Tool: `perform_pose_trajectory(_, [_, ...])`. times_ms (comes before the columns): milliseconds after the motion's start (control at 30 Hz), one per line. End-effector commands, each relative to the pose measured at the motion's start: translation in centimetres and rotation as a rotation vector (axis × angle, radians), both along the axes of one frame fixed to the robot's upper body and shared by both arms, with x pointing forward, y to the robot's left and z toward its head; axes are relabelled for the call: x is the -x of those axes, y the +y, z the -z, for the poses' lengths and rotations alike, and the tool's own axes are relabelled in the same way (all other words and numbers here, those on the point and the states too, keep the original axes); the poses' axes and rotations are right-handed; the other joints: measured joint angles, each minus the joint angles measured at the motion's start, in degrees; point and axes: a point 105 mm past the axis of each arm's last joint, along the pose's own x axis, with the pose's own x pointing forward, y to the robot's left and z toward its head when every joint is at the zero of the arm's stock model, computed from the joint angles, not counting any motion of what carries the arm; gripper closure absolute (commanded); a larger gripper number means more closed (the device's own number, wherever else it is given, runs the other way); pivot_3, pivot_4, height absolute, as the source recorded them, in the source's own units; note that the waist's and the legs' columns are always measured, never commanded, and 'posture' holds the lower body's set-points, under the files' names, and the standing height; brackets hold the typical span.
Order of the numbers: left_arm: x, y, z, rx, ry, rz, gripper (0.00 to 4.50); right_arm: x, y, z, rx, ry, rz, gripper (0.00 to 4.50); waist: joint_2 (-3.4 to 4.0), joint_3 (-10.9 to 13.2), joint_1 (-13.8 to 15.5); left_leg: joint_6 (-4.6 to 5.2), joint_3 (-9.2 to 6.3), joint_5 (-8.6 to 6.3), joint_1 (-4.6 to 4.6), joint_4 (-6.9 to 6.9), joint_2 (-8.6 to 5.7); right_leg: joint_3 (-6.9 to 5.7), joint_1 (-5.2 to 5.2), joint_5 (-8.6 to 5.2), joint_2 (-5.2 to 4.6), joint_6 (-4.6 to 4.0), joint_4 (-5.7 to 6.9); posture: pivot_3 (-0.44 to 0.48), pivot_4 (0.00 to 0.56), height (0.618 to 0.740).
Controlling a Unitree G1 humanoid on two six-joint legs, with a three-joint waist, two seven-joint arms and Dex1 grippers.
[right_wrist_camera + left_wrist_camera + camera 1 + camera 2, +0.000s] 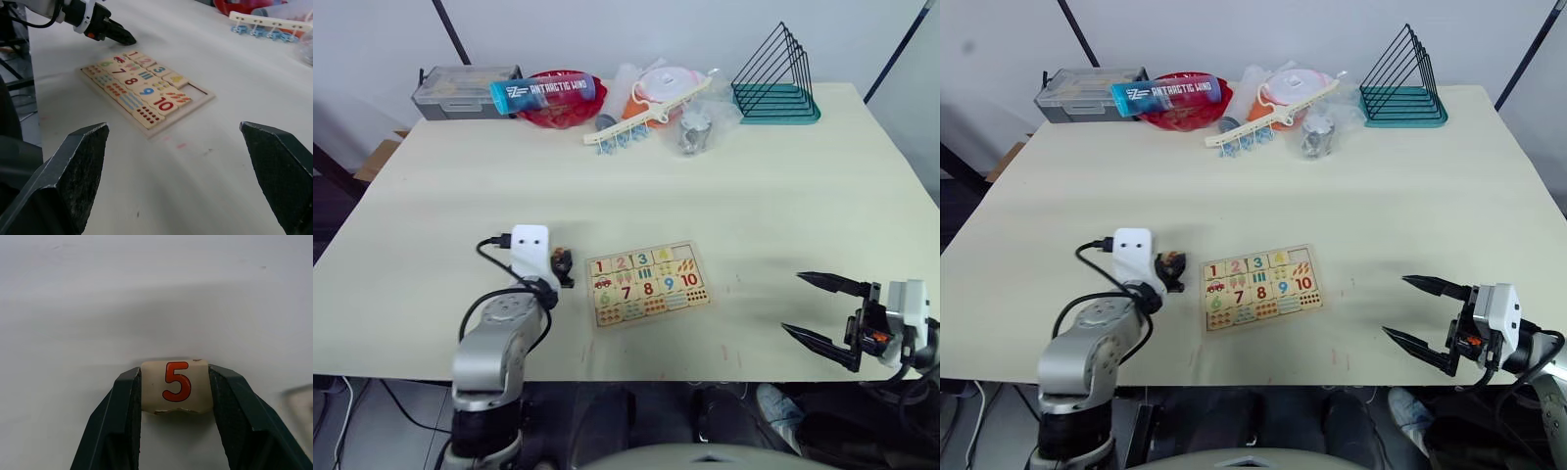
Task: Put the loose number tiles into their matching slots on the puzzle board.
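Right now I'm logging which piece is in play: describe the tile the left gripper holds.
On the pale table, look just left of the puzzle board, where the left gripper is shut. Between its dark fingers sits a small light-wood tile with an orange-red 5, off the board.

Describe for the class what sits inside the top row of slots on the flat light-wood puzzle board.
Top row of the puzzle board: tiles 1 to 4 seated; the end slot is empty. The left gripper clamps the 5 tile.

Bright, even overhead light, table [783, 196] pale and washed. Soft shadows only, faint smudge under right gripper [822, 308]. Left wrist view: tile 5 [176, 386] crisp, soft shadow band behind it, background out of focus. Right wrist view: near fingers [63, 181] blurred, puzzle board [146, 93] slightly soft.
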Motion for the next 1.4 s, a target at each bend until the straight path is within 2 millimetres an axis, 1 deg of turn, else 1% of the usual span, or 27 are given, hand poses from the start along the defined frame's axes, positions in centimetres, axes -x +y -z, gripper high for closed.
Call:
perform_pose_trajectory(33, [1.5,1.0,-1.9,-0.025,-0.057,-0.01,2.95,-0.1,0.4,-0.7,0.006,-0.029,-0.035,0.0,0.0,0.0,0.1,0.0,0.0,0.0,0.0,0.0,0.0,-0.01,0.0,0.0,-0.01,0.0,0.0,0.0,0.15,0.74])
perform_pose_trajectory(133, [2.7,1.5,-1.6,-0.031,-0.038,-0.026,2.95,-0.2,0.7,-0.6,0.013,-0.029,-0.051,0.0,0.0,0.0,0.13,0.0,-0.02,0.0,-0.01,0.0,0.0,-0.02,0.01,0.0,-0.02,0.0,-0.02,0.0,0.15,0.74])
perform_pose_trajectory(267, [3.9,1.2,-0.8,0.017,-0.012,-0.045,2.95,-0.2,1.1,-0.7,0.011,-0.032,-0.067,0.0,0.0,0.0,0.12,0.0,-0.02,0.0,-0.02,0.0,0.0,-0.03,0.01,0.0,-0.02,0.0,-0.02,0.0,0.15,0.74])
perform_pose_trajectory(533, [4.1,0.3,0.0,0.117,-0.008,-0.05,2.95,-0.2,1.2,-0.7,0.016,-0.035,-0.075,0.0,-0.01,0.0,0.1,0.0,0.0,0.0,-0.02,0.0,0.0,-0.01,0.01,0.0,-0.02,-0.01,-0.03,0.0,0.15,0.74])
perform_pose_trajectory(567, [4.1,0.4,0.0,0.119,-0.004,-0.056,1.94,-0.2,1.3,-0.7,0.016,-0.035,-0.074,0.0,-0.01,0.0,0.1,0.0,0.0,0.0,-0.02,0.0,0.0,-0.02,0.01,0.0,-0.02,-0.01,-0.03,0.0,0.15,0.74])
perform_pose_trajectory(600, [4.2,0.4,0.0,0.121,-0.004,-0.059,1.66,-0.2,1.3,-0.7,0.016,-0.034,-0.073,0.0,-0.01,0.0,0.1,0.0,-0.01,0.0,-0.02,0.0,0.0,-0.02,0.01,0.0,-0.01,-0.01,-0.03,0.0,0.15,0.74])
perform_pose_trajectory(700, [4.1,0.4,-0.3,0.128,-0.022,-0.046,0.15,-0.2,1.2,-0.7,0.019,-0.032,-0.073,0.0,-0.01,0.0,0.08,0.0,-0.01,0.0,-0.01,0.0,0.0,-0.02,0.01,-0.01,-0.01,-0.01,-0.02,0.0,0.15,0.74])
perform_pose_trajectory(733, [4.1,0.4,-0.4,0.118,-0.028,-0.032,0.03,-0.2,1.2,-0.7,0.019,-0.032,-0.072,0.0,0.0,0.0,0.08,0.0,-0.01,0.0,-0.01,0.0,0.0,-0.02,0.01,-0.01,-0.01,-0.01,-0.02,0.0,0.15,0.74])
perform_pose_trajectory(867, [4.7,0.3,-1.9,0.083,-0.075,0.063,0.03,-0.3,1.2,-0.7,0.02,-0.03,-0.069,0.0,-0.01,0.0,0.05,0.0,-0.01,0.0,-0.02,0.0,0.01,-0.03,0.0,-0.01,0.0,-0.02,-0.02,0.0,0.15,0.74])
perform_pose_trajectory(933, [4.7,0.8,-2.4,0.055,-0.087,0.118,0.03,-0.2,1.3,-0.6,0.017,-0.029,-0.068,0.0,0.0,0.0,0.06,0.0,-0.01,0.0,-0.01,-0.01,0.03,-0.02,0.0,-0.01,0.0,-0.03,-0.02,0.0,0.15,0.74])
perform_pose_trajectory(1033, [4.1,1.4,-3.3,0.029,-0.117,0.265,0.03,-0.2,1.4,-0.5,0.006,-0.028,-0.056,0.0,0.03,-0.01,0.08,0.0,0.0,-0.01,0.0,-0.01,0.02,-0.03,0.0,-0.12,0.0,-0.21,-0.02,0.0,0.15,0.74])
perform_pose_trajectory(1133, [3.6,2.8,-4.0,0.011,-0.165,0.393,0.03,-0.2,1.8,-0.4,-0.006,-0.033,-0.047,0.0,0.0,0.0,0.07,0.0,0.05,-0.01,0.0,-0.02,0.01,0.0,0.0,-0.14,-0.01,-0.25,-0.04,0.0,0.15,0.74])
perform_pose_trajectory(1200, [3.5,3.0,-4.5,-0.017,-0.187,0.589,0.03,-0.1,2.1,-0.3,-0.016,-0.032,-0.045,0.0,0.03,0.01,0.08,-0.01,0.04,0.0,0.01,-0.03,0.02,-0.03,-0.02,-0.14,0.01,-0.26,-0.03,0.0,0.15,0.74])
perform_pose_trajectory(1233, [3.6,3.2,-4.6,-0.029,-0.193,0.66,0.03,0.0,2.2,-0.2,-0.019,-0.031,-0.044,0.0,0.03,0.01,0.09,0.0,0.05,-0.01,0.0,-0.05,0.02,-0.03,-0.03,-0.15,0.0,-0.27,-0.04,0.0,0.15,0.74])
perform_pose_trajectory(1300, [4.0,3.6,-4.0,-0.081,-0.151,0.831,0.03,-0.1,2.3,-0.2,-0.025,-0.03,-0.038,0.0,0.04,0.02,0.04,0.0,0.13,-0.01,-0.01,-0.05,0.02,-0.01,-0.04,-0.15,-0.01,-0.28,-0.06,0.0,0.15,0.74])
perform_pose_trajectory(1367, [4.2,4.4,-3.4,-0.056,-0.101,0.936,0.03,-0.2,2.4,-0.2,-0.027,-0.034,-0.042,0.0,0.05,0.03,0.02,0.0,0.15,-0.01,-0.01,-0.05,0.02,0.0,-0.05,-0.15,-0.01,-0.27,-0.07,0.0,0.15,0.74])
perform_pose_trajectory(1400, [4.4,4.4,-3.4,-0.04,-0.098,0.999,0.03,-0.2,2.4,-0.3,-0.028,-0.035,-0.044,0.0,0.06,0.03,0.02,0.0,0.15,-0.01,0.0,-0.06,0.03,0.0,-0.05,-0.15,0.0,-0.27,-0.07,0.0,0.15,0.74])
